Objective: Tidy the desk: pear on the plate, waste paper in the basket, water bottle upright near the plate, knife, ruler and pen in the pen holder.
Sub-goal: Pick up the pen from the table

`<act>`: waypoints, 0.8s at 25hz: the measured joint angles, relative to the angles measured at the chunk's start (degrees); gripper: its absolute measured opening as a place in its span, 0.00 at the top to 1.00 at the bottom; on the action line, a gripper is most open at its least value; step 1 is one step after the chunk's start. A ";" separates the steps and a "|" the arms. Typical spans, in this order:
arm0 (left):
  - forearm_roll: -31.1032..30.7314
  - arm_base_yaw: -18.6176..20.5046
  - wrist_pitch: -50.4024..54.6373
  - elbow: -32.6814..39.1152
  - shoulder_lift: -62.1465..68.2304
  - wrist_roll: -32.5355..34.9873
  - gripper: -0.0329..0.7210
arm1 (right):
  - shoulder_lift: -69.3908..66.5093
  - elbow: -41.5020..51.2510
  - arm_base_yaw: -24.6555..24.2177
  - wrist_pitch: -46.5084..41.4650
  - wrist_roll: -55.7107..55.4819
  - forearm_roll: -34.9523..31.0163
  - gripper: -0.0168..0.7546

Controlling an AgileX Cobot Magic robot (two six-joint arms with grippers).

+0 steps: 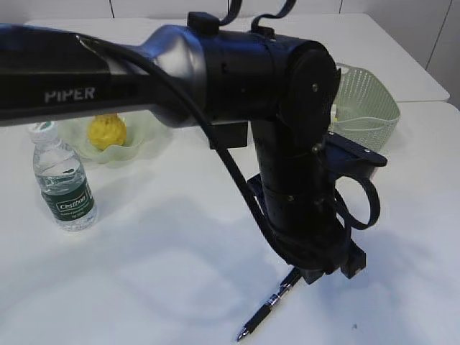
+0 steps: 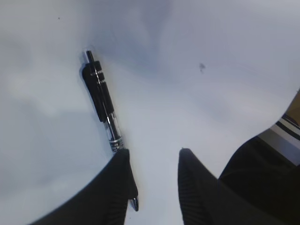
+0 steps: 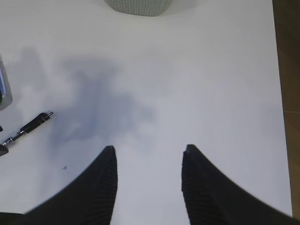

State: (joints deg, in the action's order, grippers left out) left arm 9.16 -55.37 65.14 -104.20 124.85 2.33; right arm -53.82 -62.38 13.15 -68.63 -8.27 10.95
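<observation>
A black pen [image 2: 103,101] lies on the white desk [image 2: 211,37]. My left gripper [image 2: 152,154] hangs open just over it. The pen runs under the left finger [image 2: 117,187], its metal tip showing at that finger's inner edge, and only bare desk shows between the jaws. In the exterior view the pen [image 1: 267,307] sticks out below the left arm [image 1: 295,180]. The yellow pear [image 1: 107,131] sits on the green plate [image 1: 147,136], with the water bottle [image 1: 65,183] upright in front of it. My right gripper [image 3: 149,151] is open over bare desk. Knife, ruler and waste paper are out of view.
The pale green basket [image 1: 366,108] stands at the back right, partly behind the left arm; its base [image 3: 138,5] is far ahead of the right gripper. The desk's right edge [image 3: 277,70] runs close to the right gripper, with brown floor beyond.
</observation>
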 joint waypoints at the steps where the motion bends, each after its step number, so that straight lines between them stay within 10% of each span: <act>1: -0.48 -0.15 -0.34 0.00 0.29 -0.43 0.63 | 0.00 0.00 0.00 0.00 0.00 0.00 0.50; 10: -3.49 -0.15 -3.35 0.00 4.22 -4.40 0.62 | 0.00 0.00 0.00 0.00 0.00 0.00 0.50; 20: -4.29 -0.15 -6.71 0.00 4.57 -5.28 0.40 | 0.00 0.00 0.00 0.00 0.00 0.00 0.50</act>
State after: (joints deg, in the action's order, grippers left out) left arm 4.87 -55.52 58.43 -104.20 129.41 -2.95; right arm -53.82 -62.38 13.15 -68.63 -8.27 10.95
